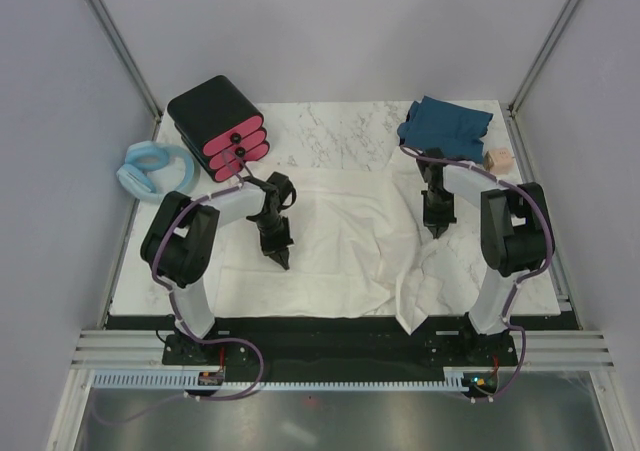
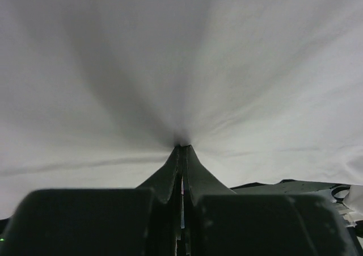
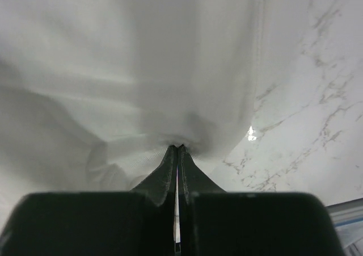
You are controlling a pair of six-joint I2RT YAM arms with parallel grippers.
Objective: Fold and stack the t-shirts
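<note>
Teal shirt [image 1: 445,126]: top view only | cream shirt [image 2: 170,68]: pinched, wrist views

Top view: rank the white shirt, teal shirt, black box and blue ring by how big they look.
1. white shirt, by far the largest.
2. black box and teal shirt look about alike; I would not rank them.
3. blue ring, the smallest.

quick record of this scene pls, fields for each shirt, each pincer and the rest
white t-shirt: spread wrinkled over near half of the table
teal t-shirt: bunched at far right corner
left pincer: shut, pinching the white t-shirt
right pincer: shut, pinching the white t-shirt
black box: far left, pink drawers
pale blue ring: left of the box
</note>
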